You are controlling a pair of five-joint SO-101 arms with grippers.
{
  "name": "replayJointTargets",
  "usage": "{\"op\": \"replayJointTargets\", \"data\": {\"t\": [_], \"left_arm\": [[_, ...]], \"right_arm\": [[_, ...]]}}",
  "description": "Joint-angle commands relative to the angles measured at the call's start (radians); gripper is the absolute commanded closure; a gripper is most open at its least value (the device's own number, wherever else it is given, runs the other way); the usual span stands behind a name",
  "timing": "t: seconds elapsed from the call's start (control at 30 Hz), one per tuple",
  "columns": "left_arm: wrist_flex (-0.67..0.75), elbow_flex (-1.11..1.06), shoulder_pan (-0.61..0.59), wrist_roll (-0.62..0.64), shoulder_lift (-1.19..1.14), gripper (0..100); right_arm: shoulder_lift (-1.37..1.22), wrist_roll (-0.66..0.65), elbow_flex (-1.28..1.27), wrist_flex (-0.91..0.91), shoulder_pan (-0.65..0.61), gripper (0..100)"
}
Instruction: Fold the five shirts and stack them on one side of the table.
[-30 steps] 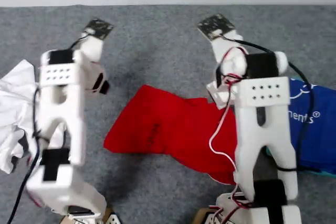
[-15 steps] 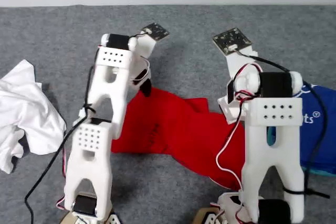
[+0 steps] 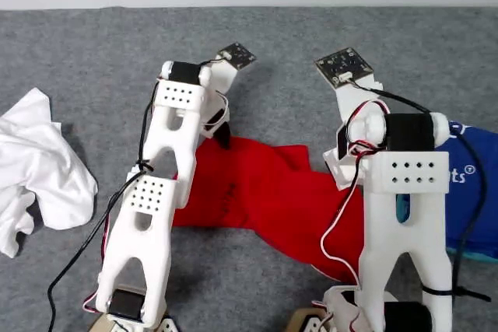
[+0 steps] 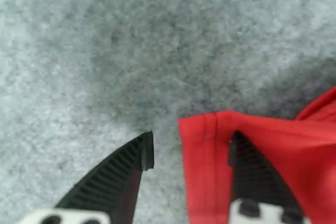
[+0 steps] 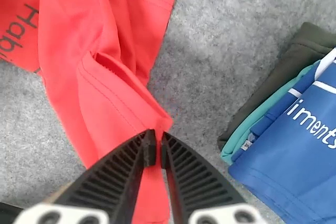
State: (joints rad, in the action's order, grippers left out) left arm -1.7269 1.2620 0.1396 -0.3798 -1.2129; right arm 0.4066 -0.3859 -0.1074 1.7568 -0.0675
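A red shirt lies rumpled in the middle of the grey table. My left gripper is open at the shirt's far left corner. One finger rests on the table and the other finger on the red cloth; in the high view the left gripper is at that same corner. My right gripper is shut on a raised fold of the red shirt near its right edge. A crumpled white shirt lies at the left.
A stack of folded shirts sits at the right edge, with a blue shirt on top and teal and dark green ones under it. Bare grey felt stretches behind the red shirt.
The left arm has swung from beside the white shirt over to the red shirt's far left corner. The right arm has shifted slightly right and back, still pinching the red cloth.
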Motion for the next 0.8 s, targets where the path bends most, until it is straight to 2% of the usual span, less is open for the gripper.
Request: {"op": "replayJointTargets", "data": {"t": [0.0,0.2,0.37,0.5,0.77], "left_arm": [[-0.026,-0.013,0.012,0.012,0.012,82],[-0.026,-0.047,0.023,-0.041,0.02,100],[-0.029,-0.047,-0.046,-0.011,0.118,100],[-0.029,-0.053,-0.112,0.069,0.341,100],[-0.029,-0.054,-0.152,0.106,0.735,100]], "right_arm": [[0.033,0.008,0.009,0.038,0.01,98.9],[0.036,0.008,0.017,0.038,0.01,98.9],[0.081,0.005,0.107,0.036,0.01,98.9],[0.113,0.005,0.21,0.036,0.012,98.9],[0.173,0.005,0.385,-0.01,0.012,98.9]]}}
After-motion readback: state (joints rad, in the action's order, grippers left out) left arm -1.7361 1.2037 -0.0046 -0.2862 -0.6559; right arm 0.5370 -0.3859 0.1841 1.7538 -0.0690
